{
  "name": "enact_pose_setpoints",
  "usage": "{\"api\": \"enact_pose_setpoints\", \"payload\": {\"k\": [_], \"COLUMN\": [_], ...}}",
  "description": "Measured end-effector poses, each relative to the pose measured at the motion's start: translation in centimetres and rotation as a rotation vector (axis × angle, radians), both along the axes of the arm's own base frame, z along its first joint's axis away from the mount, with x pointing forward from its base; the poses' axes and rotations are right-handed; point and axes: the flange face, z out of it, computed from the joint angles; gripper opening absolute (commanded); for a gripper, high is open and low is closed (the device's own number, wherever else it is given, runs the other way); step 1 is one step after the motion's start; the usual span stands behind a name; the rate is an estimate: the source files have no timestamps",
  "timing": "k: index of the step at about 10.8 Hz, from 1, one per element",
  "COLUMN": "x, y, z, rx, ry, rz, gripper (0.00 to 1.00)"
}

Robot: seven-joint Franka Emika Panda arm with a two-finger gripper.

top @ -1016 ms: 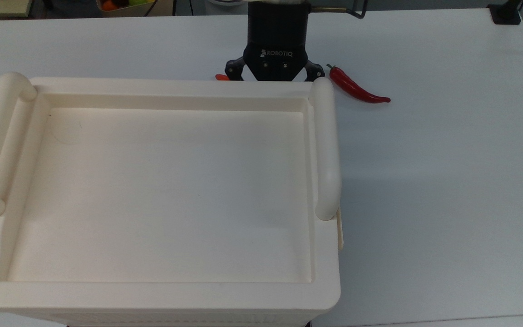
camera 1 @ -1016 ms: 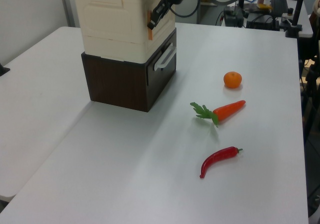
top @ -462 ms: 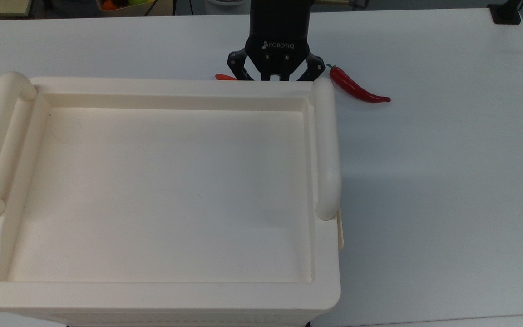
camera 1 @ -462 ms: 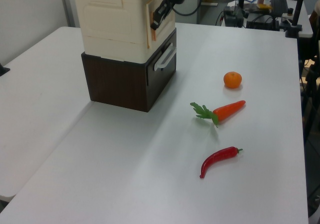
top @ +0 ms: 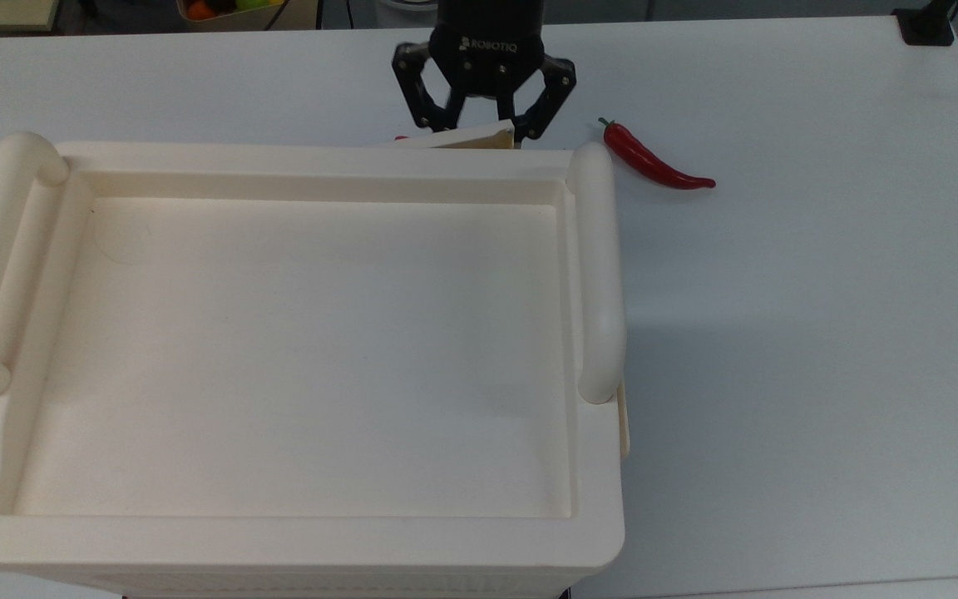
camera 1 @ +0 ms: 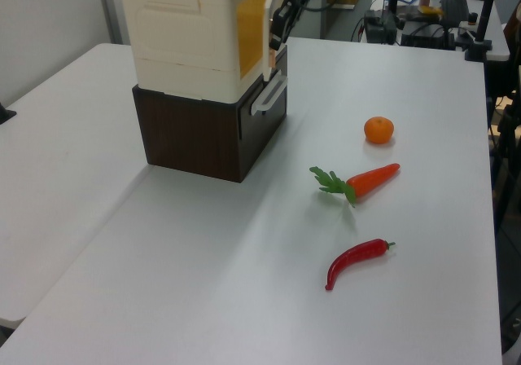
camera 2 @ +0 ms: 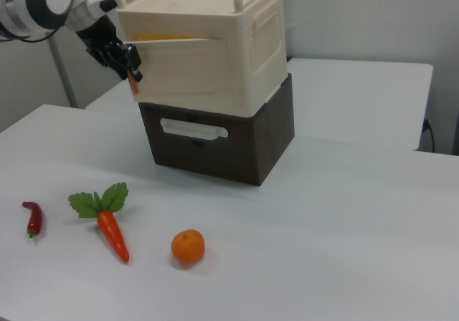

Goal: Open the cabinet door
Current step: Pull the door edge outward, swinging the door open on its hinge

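The cream cabinet (top: 321, 158) sits on a dark brown drawer unit. Its door (top: 466, 137) stands ajar on the far side in the top view, with the free edge swung out from the box. In the left view the cabinet door (camera 1: 252, 23) shows its tan inner face. In the right view the door (camera 2: 183, 70) tilts off the cabinet (camera 2: 251, 41) at the right view's left. My gripper (top: 483, 129) is open, its fingers spread either side of the door's free edge. It hangs beside that edge (camera 1: 279, 27) (camera 2: 128, 66).
The brown drawer unit (camera 1: 195, 133) (camera 2: 215, 138) has a white handle. A red chili (top: 654, 162) (camera 1: 354, 259), a carrot (camera 1: 366, 180) (camera 2: 111, 231) and an orange (camera 1: 378, 129) (camera 2: 188, 247) lie on the white table in front of the cabinet.
The gripper has drawn back from the cabinet's face, upward in the top view. The door, flush a second ago, has swung outward with it and shows its tan inside.
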Motion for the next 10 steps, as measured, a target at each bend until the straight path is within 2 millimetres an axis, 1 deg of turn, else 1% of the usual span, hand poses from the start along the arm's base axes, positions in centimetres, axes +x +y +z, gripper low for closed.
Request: {"api": "enact_pose_setpoints", "payload": {"k": [1, 2, 4, 6, 8, 9, 10], "x": [-0.6, -1.2, -2.7, -3.8, -4.2, -4.1, -3.8], "y": [-0.7, -1.1, -1.8, -2.2, -2.2, -2.1, -1.8], "z": [0.6, 1.7, 4.7, 7.0, 9.2, 10.0, 10.3], "rx": [-0.003, 0.0, 0.017, 0.03, 0.041, 0.048, 0.056], "ry": [0.022, 0.025, -0.01, -0.043, -0.09, -0.124, -0.16], "rz": [-0.012, -0.018, -0.021, -0.021, -0.018, -0.013, -0.006], "gripper": [1.0, 1.0, 1.0, 1.0, 1.0, 1.0, 1.0]}}
